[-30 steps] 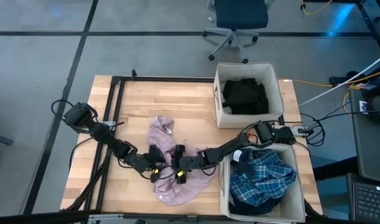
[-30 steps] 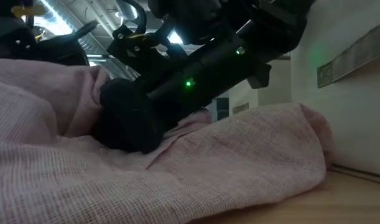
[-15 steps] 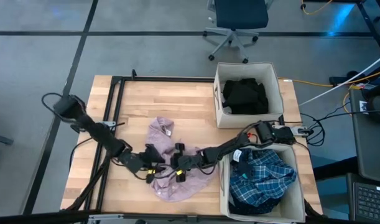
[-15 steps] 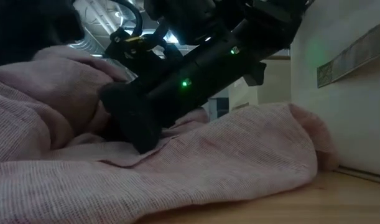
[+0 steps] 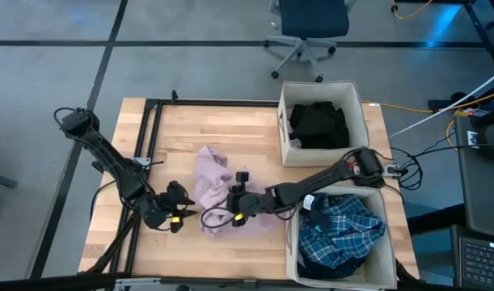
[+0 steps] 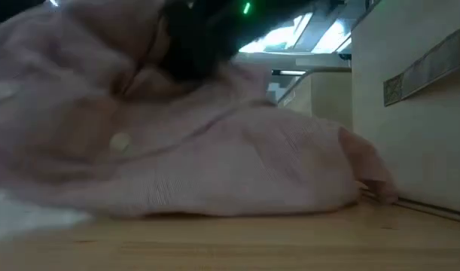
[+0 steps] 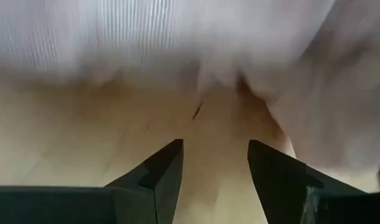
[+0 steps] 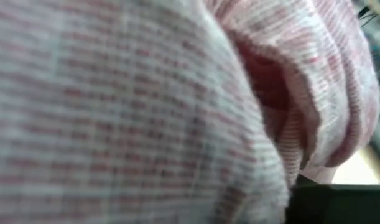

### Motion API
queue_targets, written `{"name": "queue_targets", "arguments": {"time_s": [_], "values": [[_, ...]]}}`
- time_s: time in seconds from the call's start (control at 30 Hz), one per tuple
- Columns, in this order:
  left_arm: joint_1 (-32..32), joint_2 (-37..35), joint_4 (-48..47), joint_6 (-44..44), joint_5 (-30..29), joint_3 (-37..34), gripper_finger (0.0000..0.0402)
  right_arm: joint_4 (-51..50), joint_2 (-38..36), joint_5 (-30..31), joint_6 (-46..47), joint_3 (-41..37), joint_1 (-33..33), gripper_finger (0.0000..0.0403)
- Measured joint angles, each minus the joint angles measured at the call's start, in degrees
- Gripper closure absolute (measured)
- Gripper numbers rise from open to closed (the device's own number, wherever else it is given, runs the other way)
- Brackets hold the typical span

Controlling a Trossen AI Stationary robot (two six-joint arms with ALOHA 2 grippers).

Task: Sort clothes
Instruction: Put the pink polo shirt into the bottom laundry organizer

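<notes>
— What's the surface like?

— A pale wooden surface (image 5: 247,141) on a grey floor, with a black frame along its left side.

— And nearest the front edge?

— The left gripper (image 5: 179,217) sits low at the front left, its jaws open and empty, just beside the pale pink garment (image 5: 214,190) but apart from it; its wrist view shows bare wood between the fingers (image 7: 158,174) and the pink cloth (image 7: 239,43) just ahead. The right gripper (image 5: 238,217) has closed on the garment and is lifting it; pink fabric (image 8: 115,112) fills its wrist view.

— Where does the garment lie?

— Bunched in the middle of the surface, left of the two beige bins.

— What's in the bins?

— The near bin (image 5: 290,242) holds a blue plaid garment (image 5: 339,230). The far bin (image 5: 285,121) holds a black garment (image 5: 318,124).
</notes>
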Motion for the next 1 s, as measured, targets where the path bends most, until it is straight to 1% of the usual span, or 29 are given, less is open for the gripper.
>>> {"name": "queue_targets", "arguments": {"time_s": [0.23, 0.43, 0.57, 0.73, 0.83, 1.0], "values": [[-2.4, 1.6, -0.9, -1.7, -1.6, -0.1, 0.0229, -8.4, -12.0, 7.2, -2.1, 0.0, 0.1, 0.0325], [-2.4, 2.4, -1.0, -2.5, -2.7, -0.1, 0.0229, -14.3, -22.5, 10.9, -2.9, 0.0, 2.5, 0.0325], [-2.8, 2.5, -1.0, -4.3, -2.7, -0.1, 0.0229, -18.3, -30.1, 12.4, -2.6, 0.1, 6.5, 0.0325], [-2.5, 2.5, -1.0, -3.7, -2.7, -0.2, 0.0229, -19.7, -39.2, 20.4, -2.6, 0.1, 12.6, 0.0318], [-1.8, 2.5, -1.0, -3.8, -2.7, -0.2, 0.0229, -19.7, -44.1, 23.2, -2.6, 0.1, 17.1, 0.0316], [-1.0, 2.5, -0.7, -4.8, -2.7, -0.2, 0.0229, -19.6, -50.9, 28.3, -0.3, 0.1, 25.5, 0.0327]]}}
